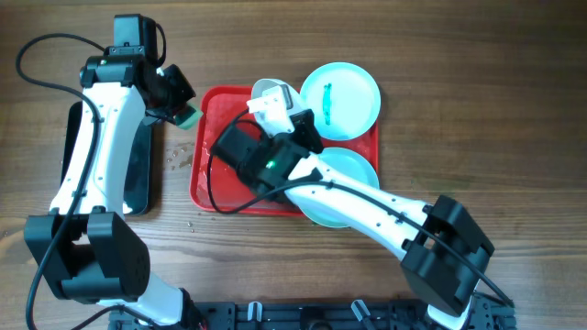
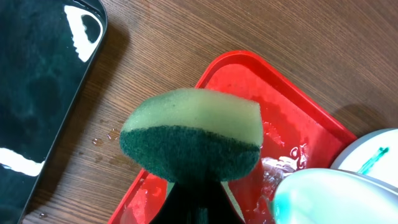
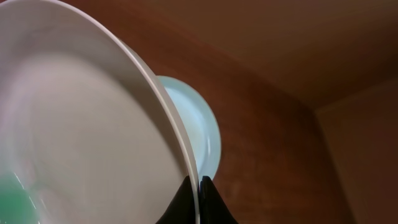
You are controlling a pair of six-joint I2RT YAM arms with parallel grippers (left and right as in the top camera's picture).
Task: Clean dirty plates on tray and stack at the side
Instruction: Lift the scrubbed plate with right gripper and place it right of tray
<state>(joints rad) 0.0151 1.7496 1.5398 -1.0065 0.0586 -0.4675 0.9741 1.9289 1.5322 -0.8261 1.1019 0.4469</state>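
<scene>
**Green sponge [image 2: 189, 140], white plate [image 3: 81, 124]**

My left pincer [image 2: 194, 198] clamps the sponge at the red tray's [image 1: 200, 147] corner; my right pincer [image 3: 196, 196] pinches the white plate's rim, tilted above it. Best wipe lightly across its centre.

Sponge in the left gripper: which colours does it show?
The sponge is pale green above, dark green below; clearest in left wrist view.

Glossy red plastic tray [image 2: 280, 106], matt wood-grain table [image 2: 186, 31], porous foam sponge [image 2: 193, 134], glossy black tray [image 2: 37, 87]
</scene>
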